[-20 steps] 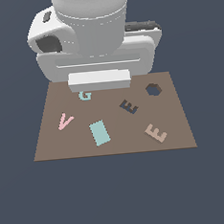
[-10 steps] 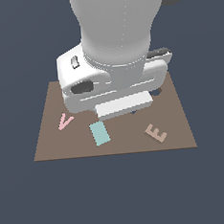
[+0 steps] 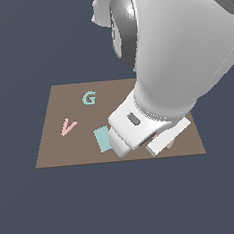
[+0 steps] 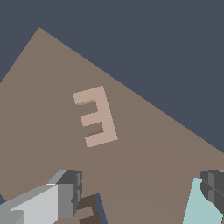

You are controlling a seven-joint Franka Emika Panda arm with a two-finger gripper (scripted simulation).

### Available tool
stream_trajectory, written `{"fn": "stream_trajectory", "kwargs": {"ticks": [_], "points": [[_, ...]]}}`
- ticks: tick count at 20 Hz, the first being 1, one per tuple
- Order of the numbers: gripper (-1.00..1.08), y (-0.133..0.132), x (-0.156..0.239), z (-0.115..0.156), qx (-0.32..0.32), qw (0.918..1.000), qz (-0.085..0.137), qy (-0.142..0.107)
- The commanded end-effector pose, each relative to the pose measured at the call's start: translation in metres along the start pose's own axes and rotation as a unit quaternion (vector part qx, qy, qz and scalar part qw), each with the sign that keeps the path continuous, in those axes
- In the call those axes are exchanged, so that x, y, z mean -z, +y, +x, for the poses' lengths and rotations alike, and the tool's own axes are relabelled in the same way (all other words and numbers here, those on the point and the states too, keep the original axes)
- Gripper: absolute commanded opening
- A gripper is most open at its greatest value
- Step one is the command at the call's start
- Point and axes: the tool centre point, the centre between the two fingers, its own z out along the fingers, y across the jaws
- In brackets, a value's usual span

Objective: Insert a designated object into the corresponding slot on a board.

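The pinkish-beige E block [image 4: 96,116] lies flat on the brown board [image 4: 144,144] in the wrist view, ahead of my gripper [image 4: 142,190] and apart from it. The gripper is open and empty, with one finger [image 4: 68,194] and the other finger [image 4: 214,186] far apart. A dark recess [image 4: 86,210] shows partly beside one finger; it looks like part of the E slot, but most of it is cut off. In the exterior view my hand [image 3: 135,130] hangs low over the board's [image 3: 56,144] front right part and hides the E and the slot.
A teal G [image 3: 88,98] and a pink V [image 3: 68,126] lie on the board toward the exterior view's left. A teal rectangle [image 3: 102,139] lies next to my hand and also shows in the wrist view [image 4: 199,208]. The board's edge runs just beyond the E.
The arm has swung down and toward the board's front right part. It now covers the E, the E slot and the hexagonal hole in the exterior view, while the G is uncovered.
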Motion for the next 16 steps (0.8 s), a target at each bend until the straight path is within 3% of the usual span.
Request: {"fn": "stream_trajectory", "kwargs": {"ticks": [1,9,16], "points": [[1.00,-0.009,-0.010,0.013,0.039,0.9993,0.001,0.001],[1.00,-0.031,-0.032,0.038,0.117,0.9932,0.002,0.001],[1.00,-0.037,-0.036,0.041,0.131,0.9914,0.003,0.001]]}}
